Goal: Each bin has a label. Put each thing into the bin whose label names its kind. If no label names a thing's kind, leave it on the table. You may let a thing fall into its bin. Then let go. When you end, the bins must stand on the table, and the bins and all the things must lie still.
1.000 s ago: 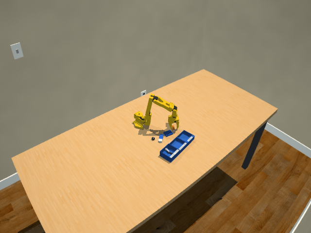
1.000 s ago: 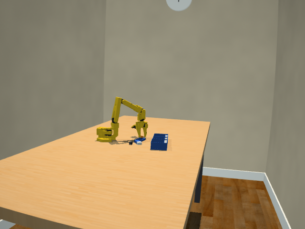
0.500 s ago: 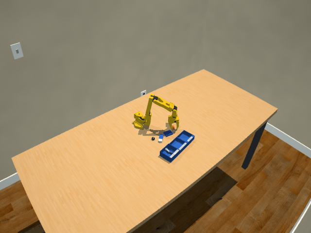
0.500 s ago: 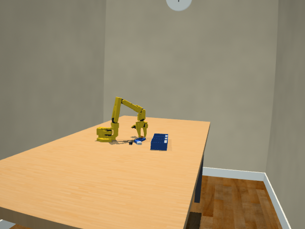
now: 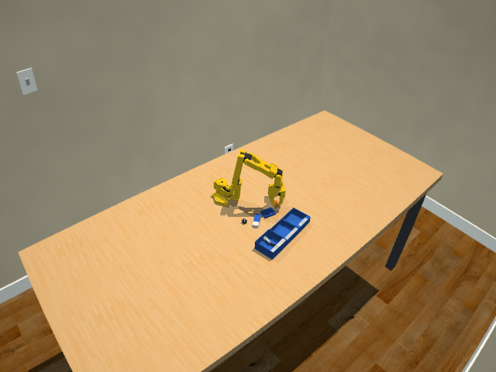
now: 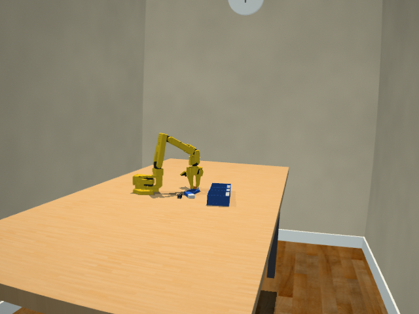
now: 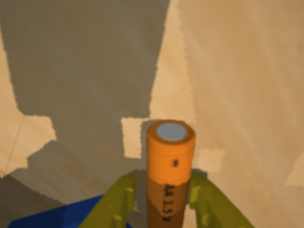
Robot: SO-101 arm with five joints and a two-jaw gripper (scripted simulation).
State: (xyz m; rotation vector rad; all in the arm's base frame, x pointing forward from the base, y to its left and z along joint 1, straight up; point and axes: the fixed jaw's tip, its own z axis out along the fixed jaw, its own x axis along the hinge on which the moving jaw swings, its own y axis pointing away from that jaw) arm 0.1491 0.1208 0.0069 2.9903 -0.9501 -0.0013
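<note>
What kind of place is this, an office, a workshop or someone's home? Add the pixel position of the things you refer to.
Hard to say for certain; perhaps a plain office or study. A wooden table [image 5: 160, 272] [image 6: 135, 243], a wall switch [image 5: 27, 81] and wood flooring [image 5: 420, 280] [image 6: 321, 270] suggest it.

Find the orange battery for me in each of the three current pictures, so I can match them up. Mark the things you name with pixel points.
Top: right of centre, small, at the tips of the yellow end effector [image 5: 277, 203] [image 6: 194, 186] [image 7: 162, 201].
Exterior: just below centre, a bit of orange low between the fingertips.
Wrist: large, at the bottom, right of centre; the AA battery [image 5: 276, 204] [image 6: 195, 188] [image 7: 170, 161] runs off the lower edge.
Shared landmark: the end effector's two fingers, either side of the battery.
</note>
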